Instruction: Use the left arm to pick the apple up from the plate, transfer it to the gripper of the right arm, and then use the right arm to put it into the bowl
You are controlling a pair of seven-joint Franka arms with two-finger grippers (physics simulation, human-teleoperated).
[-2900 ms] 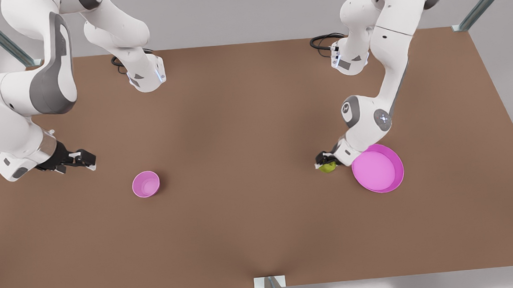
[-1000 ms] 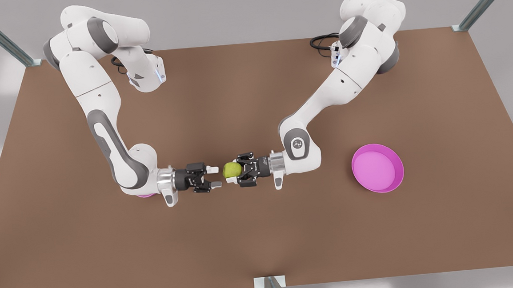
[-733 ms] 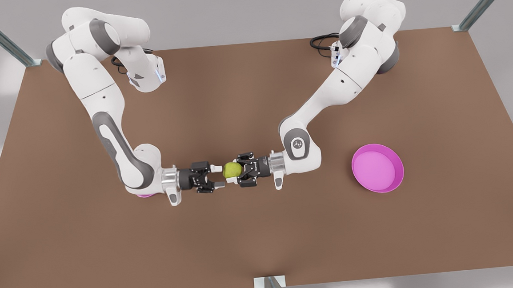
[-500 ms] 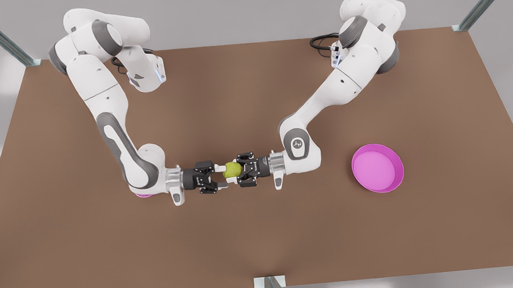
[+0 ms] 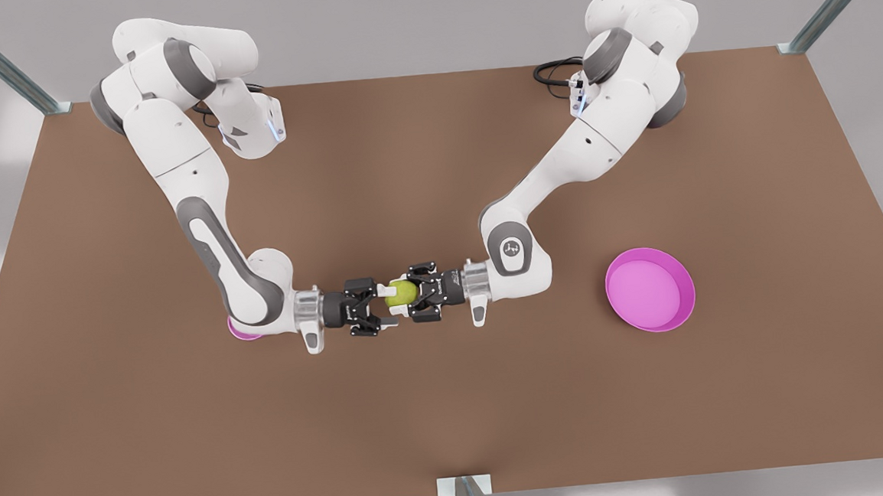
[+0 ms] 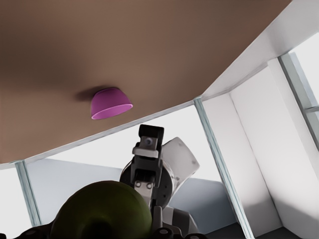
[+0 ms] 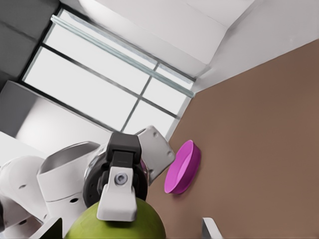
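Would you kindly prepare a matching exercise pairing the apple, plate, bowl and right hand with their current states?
1. apple
2. plate
3. bowl
4. right hand

A. open, fingers straddling the apple
B. empty, at the front view's right
C. gripped by the left hand
D. partly hidden under the right arm

Pairs: 1-C, 2-B, 3-D, 4-A
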